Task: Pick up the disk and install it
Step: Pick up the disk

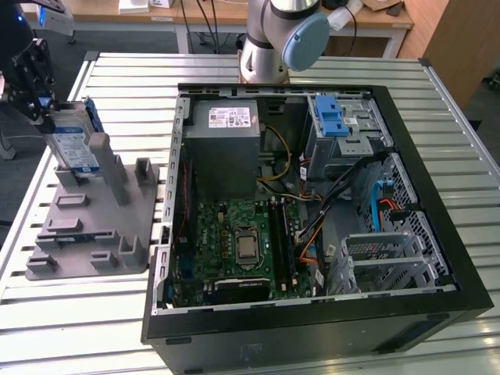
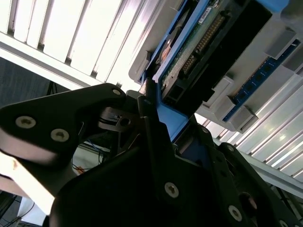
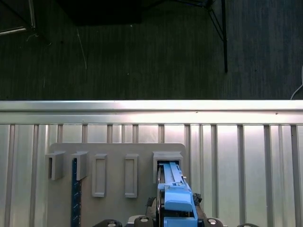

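The disk (image 1: 74,142), a silver drive with a white and blue label and blue side rails, stands on edge in a slot of the grey holder tray (image 1: 94,234) at the exterior view's left. My black gripper (image 1: 41,103) sits at the disk's upper far end, shut on its blue rail. In the second wrist view the fingers (image 2: 149,118) clamp the blue rail, and the disk's (image 2: 189,47) green circuit board runs away from the gripper (image 2: 173,120). The first wrist view looks down the disk's (image 3: 176,196) rail into the tray's slot (image 3: 166,158).
An open computer case (image 1: 437,234) lies on the slatted metal table (image 1: 125,86). It holds a grey power-supply box (image 1: 226,141), a motherboard (image 1: 242,242) and a grey drive cage with a blue latch (image 1: 332,121). The arm's base (image 1: 269,47) stands behind the case. A blue strip (image 3: 74,189) stands in the tray.
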